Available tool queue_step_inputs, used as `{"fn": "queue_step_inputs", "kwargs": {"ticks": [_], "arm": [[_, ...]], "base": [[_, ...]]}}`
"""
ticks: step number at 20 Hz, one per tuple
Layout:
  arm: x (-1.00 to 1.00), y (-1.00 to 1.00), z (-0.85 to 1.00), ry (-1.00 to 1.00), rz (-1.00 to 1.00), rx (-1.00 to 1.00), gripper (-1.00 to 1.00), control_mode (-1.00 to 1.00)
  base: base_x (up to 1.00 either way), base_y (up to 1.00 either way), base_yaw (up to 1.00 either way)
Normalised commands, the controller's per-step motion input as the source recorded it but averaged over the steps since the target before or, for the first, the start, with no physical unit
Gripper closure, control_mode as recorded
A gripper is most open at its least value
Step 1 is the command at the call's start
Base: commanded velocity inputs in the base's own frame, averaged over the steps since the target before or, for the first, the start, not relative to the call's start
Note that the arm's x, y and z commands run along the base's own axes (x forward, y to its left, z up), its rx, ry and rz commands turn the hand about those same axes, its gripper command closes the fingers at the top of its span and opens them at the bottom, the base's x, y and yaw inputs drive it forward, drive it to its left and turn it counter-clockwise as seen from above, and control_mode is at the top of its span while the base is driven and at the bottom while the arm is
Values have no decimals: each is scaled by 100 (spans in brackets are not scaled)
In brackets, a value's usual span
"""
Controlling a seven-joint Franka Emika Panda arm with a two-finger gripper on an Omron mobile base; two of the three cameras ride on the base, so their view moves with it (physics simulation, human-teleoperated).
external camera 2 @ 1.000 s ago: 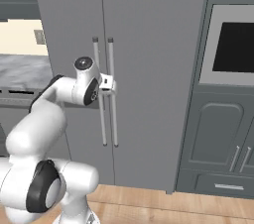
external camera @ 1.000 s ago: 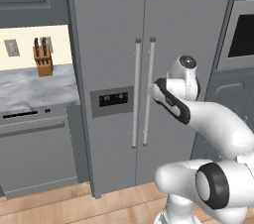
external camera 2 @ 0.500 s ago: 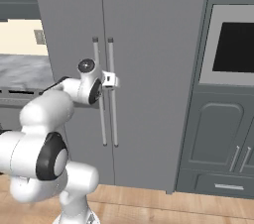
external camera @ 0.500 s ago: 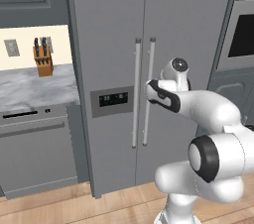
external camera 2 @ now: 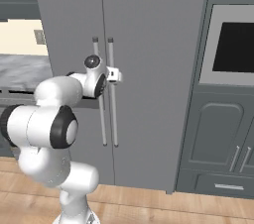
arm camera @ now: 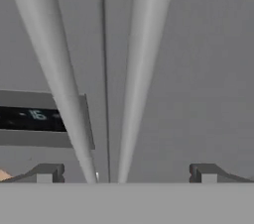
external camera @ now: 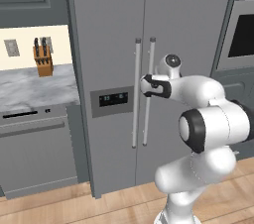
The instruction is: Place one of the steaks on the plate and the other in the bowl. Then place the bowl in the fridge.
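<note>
Fridge point(external camera: 188, 25): tall grey 2-door unit directly ahead of me, both doors closed, dark dispenser panel point(external camera: 113, 100) on its left door. 2 long silver handles point(arm camera: 144, 69) run side by side along the centre seam. Gripper point(arm camera: 126, 172): jaws spread wide, holding nothing, both handles between the fingertips point(arm camera: 44, 172) in my hand view; contact I cannot tell. Left of the fridge: marble counter point(external camera: 30, 86) with a knife block point(external camera: 43, 61), dishwasher point(external camera: 34, 153) below. Right: built-in wall oven point(external camera 2: 233, 47).
</note>
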Motion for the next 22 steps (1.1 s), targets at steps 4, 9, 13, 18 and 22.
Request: {"fn": "queue_step_inputs", "kwargs": {"ticks": [4, 9, 13, 18, 22], "arm": [[61, -2, -7, -1, 0, 0, -100, -100], [59, -4, -2, 0, 0, 0, -100, -100], [45, -1, -4, -2, 1, 0, -100, -100], [18, 0, 0, -7, 6, 0, -100, -100], [16, 0, 0, -6, 5, 0, 100, -100]], "base": [[0, 0, 0], [0, 0, 0], [0, 0, 0], [0, 0, 0], [0, 0, 0]]}}
